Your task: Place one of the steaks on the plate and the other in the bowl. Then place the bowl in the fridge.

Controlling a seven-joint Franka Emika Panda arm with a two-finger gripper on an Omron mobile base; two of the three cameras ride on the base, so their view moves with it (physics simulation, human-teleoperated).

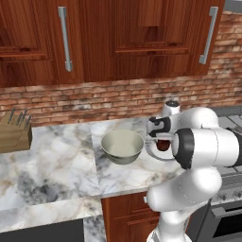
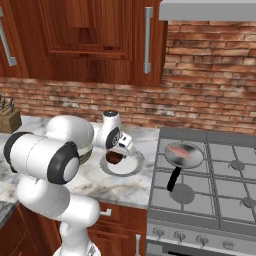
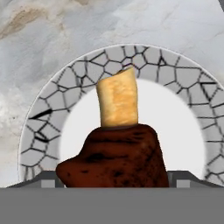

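**Steak held just over the plate, jaws gripping it**

Dark brown steak slab with a tan bone end (image 3: 114,153) is held over the round white plate with the cracked grey rim (image 3: 48,118), in the two-finger gripper (image 3: 112,177). Fingers look spread wide on either side of the meat, pinching it as far as I can see. From the right base camera the plate (image 2: 131,169) sits on the marble counter (image 2: 120,186) just left of the stove (image 2: 210,170). Other pinkish-red steak (image 2: 179,151) is in the small steel frying pan with black handle (image 2: 192,159) on a burner. Deep cream-beige bowl (image 1: 122,146) is beside the plate, to its left, with nothing inside.
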